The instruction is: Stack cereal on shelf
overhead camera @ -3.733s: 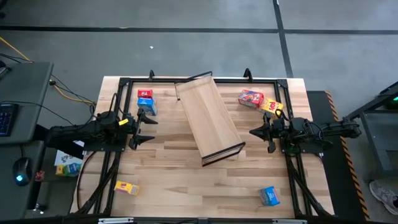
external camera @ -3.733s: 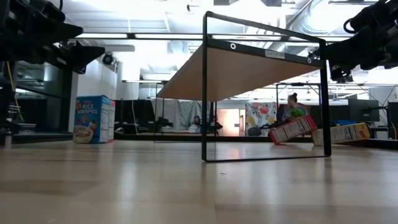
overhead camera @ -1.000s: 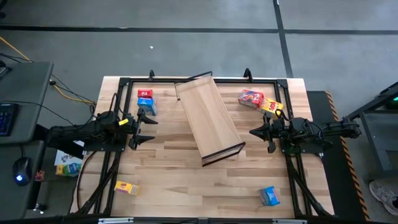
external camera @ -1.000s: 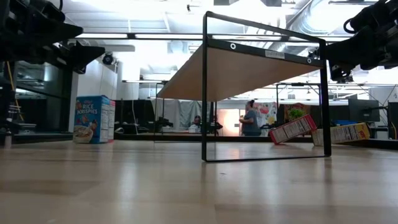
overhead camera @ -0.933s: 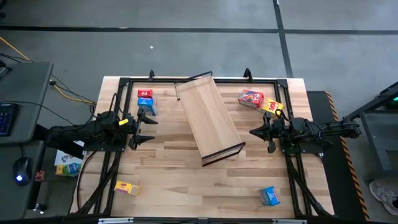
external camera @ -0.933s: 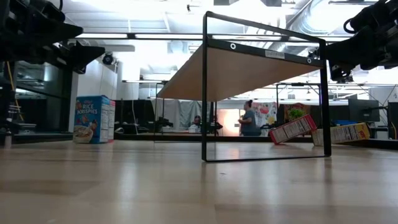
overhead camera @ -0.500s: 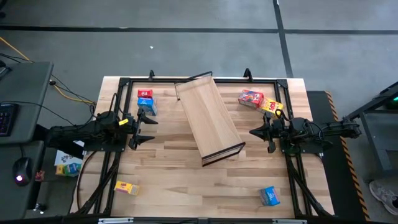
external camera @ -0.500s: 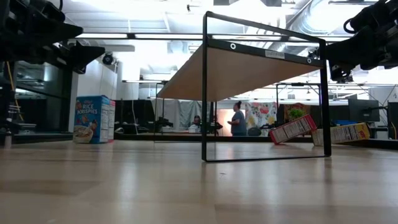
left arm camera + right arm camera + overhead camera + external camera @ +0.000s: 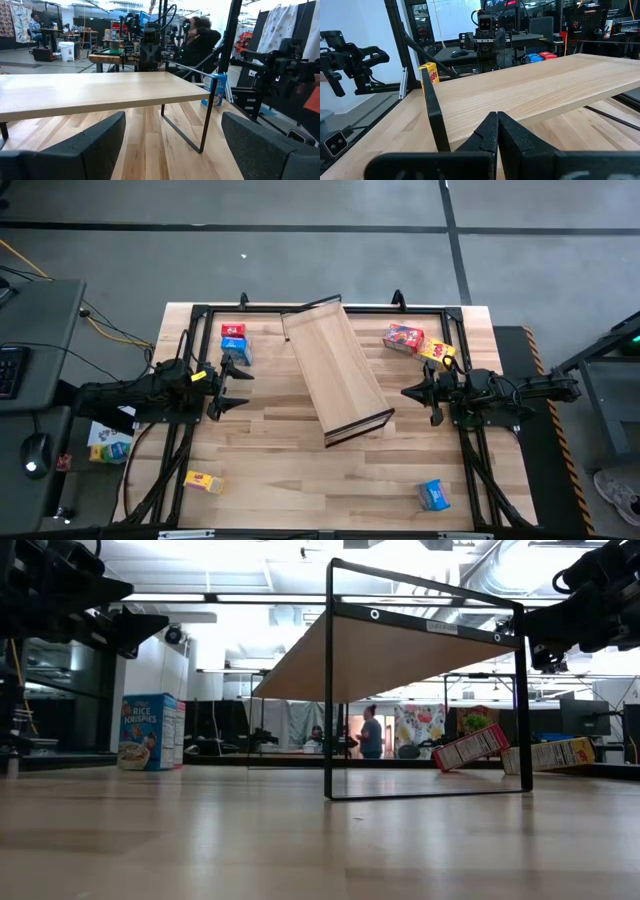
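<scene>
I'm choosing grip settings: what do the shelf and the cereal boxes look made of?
The shelf: pale wood top with visible grain, matte, on thin dark legs, probably metal. The cereal boxes, such as the red one and the blue one: printed cardboard by the look, finish too small to tell.

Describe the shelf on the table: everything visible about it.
The shelf is a long light-wood board in a thin black metal frame, raised on slim black legs. It stands upright at the middle of the butcher-block table, angled diagonally in the high view. Its top is bare; no cereal box and neither tool touches it.
</scene>
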Controlling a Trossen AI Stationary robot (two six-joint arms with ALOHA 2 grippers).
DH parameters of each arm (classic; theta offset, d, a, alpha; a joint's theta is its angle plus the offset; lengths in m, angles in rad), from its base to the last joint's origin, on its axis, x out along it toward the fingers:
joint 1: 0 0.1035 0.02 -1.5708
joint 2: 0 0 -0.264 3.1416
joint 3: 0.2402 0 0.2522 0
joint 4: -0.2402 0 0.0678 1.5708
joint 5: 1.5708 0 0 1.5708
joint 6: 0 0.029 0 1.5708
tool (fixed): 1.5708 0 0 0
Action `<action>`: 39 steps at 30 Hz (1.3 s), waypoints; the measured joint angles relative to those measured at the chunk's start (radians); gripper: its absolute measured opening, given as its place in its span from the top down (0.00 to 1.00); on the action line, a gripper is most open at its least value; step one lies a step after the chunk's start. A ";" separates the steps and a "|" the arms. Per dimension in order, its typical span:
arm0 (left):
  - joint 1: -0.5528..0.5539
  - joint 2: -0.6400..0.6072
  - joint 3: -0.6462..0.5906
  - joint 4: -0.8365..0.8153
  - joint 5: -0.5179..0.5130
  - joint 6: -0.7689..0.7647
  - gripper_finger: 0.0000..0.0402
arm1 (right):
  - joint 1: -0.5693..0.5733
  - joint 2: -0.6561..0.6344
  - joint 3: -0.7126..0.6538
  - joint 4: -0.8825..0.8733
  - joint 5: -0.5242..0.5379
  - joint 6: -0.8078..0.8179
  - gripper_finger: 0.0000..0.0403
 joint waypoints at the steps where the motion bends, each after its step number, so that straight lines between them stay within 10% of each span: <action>1: 0.000 0.000 0.000 0.000 0.000 0.000 0.20 | 0.000 0.000 0.000 0.000 0.000 0.000 1.00; 22: 0.000 0.000 0.000 0.000 0.000 0.000 0.20 | -0.001 0.001 -0.003 0.089 0.024 0.098 1.00; 32: 0.000 0.000 0.000 0.000 0.000 0.000 0.20 | -0.003 0.056 0.000 0.661 0.256 -0.056 1.00; 39: 0.000 0.000 0.000 0.000 0.000 0.000 0.20 | -0.079 0.289 0.169 0.391 0.599 0.037 0.94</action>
